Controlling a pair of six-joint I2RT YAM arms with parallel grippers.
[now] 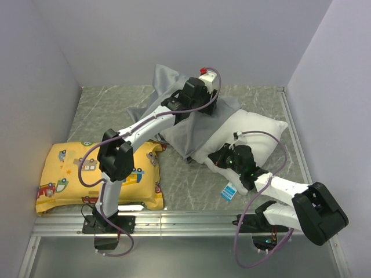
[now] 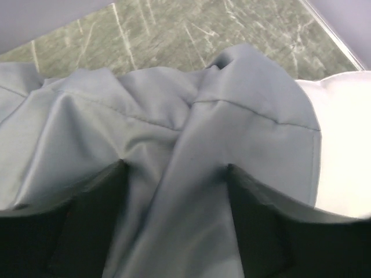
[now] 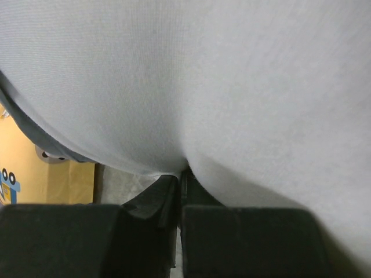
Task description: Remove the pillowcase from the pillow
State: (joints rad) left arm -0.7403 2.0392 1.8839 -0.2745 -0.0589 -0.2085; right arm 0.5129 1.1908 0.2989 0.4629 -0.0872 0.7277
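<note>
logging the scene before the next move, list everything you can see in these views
pillowcase: one, grey, crumpled at far middle, partly over the pillow
pillow: one, white, right of centre, mostly bare
tag: one, blue and white, by the pillow's near edge
print pillow: one, yellow with cartoon vehicles, near left
table: one, grey-green marbled, beneath everything
left gripper: one, black, open over pillowcase folds
right gripper: one, black, shut on the pillow's white fabric
</note>
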